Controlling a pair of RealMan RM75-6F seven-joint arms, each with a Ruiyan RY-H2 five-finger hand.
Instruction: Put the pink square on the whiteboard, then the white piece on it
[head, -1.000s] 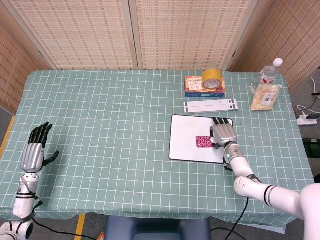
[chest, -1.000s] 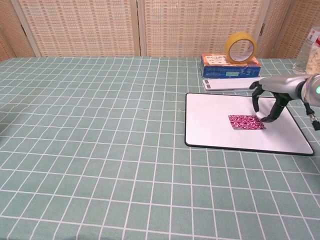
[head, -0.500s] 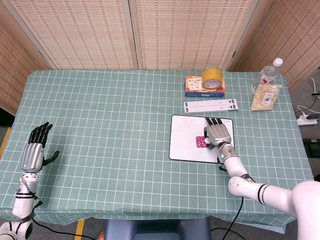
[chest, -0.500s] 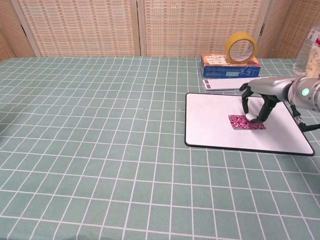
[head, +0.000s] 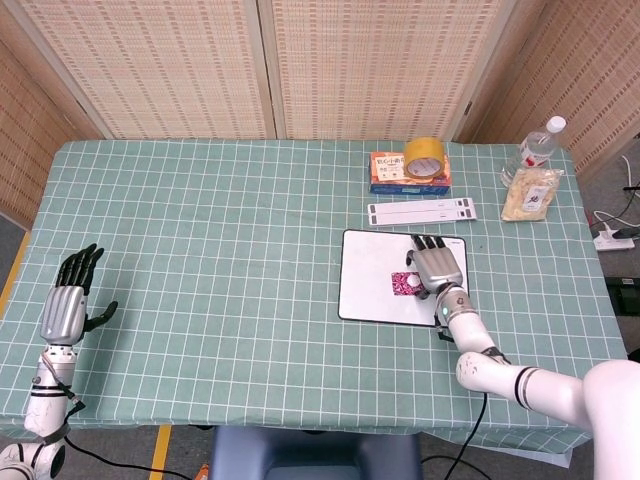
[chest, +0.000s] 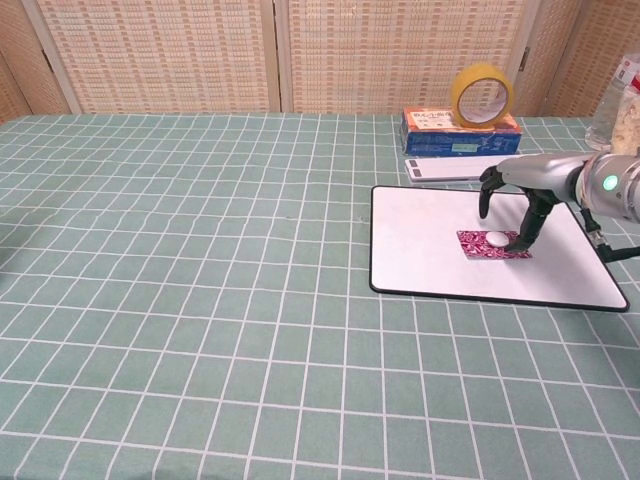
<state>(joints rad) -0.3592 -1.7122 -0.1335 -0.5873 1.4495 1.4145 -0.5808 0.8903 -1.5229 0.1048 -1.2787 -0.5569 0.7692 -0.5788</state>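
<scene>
- Now my right hand (chest: 512, 205) hangs just over the flat white-faced, black-rimmed whiteboard (chest: 420, 255), fingers arched downward and parted, gripping nothing that I can see — one fingertip sits at the right edge of the pink patterned square (chest: 478, 244).
- Half a second ago that small round white piece (chest: 496, 238) was hidden under my fingers; it now lies bare on the pink square, near its middle, so I judge I have just let it go.
- From the head view the white piece (head: 408, 281) shows just left of my right hand (head: 437, 267), with the pink square (head: 402, 284) beneath it on the whiteboard (head: 362, 290).
- That means both placements look done — square on board, piece on square; what remains, I think, is lifting away without nudging the stack.
- My left hand (head: 70, 305) rests far off at the worktop's near left corner, fingers straight and spread, empty.
</scene>
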